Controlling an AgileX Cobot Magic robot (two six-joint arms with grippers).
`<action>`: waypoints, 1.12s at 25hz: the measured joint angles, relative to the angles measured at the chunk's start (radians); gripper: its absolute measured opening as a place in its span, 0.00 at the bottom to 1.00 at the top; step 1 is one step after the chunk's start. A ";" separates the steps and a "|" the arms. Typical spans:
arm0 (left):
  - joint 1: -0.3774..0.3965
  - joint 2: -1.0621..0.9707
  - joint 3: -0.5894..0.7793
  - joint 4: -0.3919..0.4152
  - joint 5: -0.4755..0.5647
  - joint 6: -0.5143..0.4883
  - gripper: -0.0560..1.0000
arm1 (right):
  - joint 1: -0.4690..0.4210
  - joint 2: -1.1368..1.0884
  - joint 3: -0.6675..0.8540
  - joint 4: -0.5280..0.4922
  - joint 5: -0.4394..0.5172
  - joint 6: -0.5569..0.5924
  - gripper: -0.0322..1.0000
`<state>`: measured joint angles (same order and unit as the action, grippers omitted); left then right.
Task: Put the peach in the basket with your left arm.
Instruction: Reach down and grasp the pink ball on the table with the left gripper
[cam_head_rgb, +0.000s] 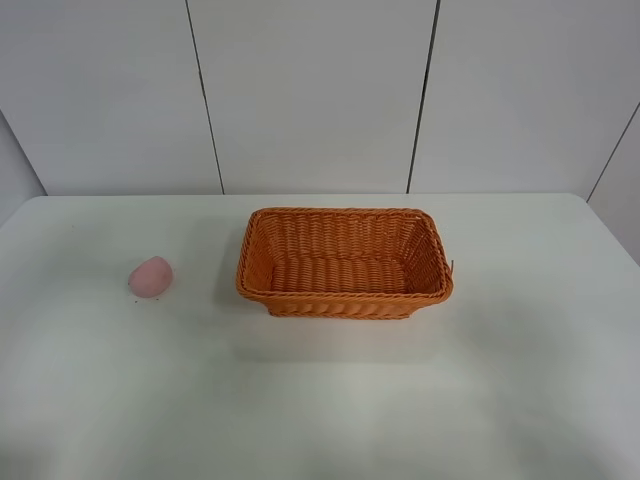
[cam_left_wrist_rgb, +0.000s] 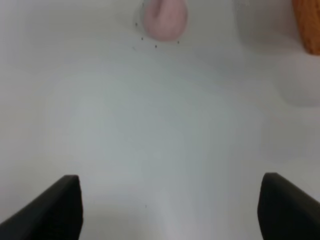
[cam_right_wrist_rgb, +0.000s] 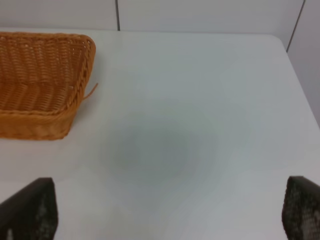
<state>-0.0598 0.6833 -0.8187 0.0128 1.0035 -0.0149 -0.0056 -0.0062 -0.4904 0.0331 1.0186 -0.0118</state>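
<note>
While left tool gapes, peach well ahead

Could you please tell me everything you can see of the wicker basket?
The basket is rectangular, orange woven wicker, with flared sides and a rolled rim; a loose strand sticks out at one corner. It stands upright and empty on the white table, near the middle, touching nothing else. The peach lies apart from it.

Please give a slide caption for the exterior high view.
A small pale pink peach lies left of an orange woven wicker basket.
</note>
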 joint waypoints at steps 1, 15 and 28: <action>0.000 0.091 -0.037 0.000 -0.012 0.000 0.76 | 0.000 0.000 0.000 0.000 0.000 0.000 0.70; 0.000 1.128 -0.638 -0.013 -0.115 0.001 0.76 | 0.000 0.000 0.000 0.000 0.000 0.000 0.70; 0.000 1.548 -0.844 -0.013 -0.118 0.025 0.76 | 0.000 0.000 0.000 0.000 0.000 0.000 0.70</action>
<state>-0.0598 2.2315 -1.6630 0.0000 0.8851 0.0098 -0.0056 -0.0062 -0.4904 0.0331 1.0186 -0.0118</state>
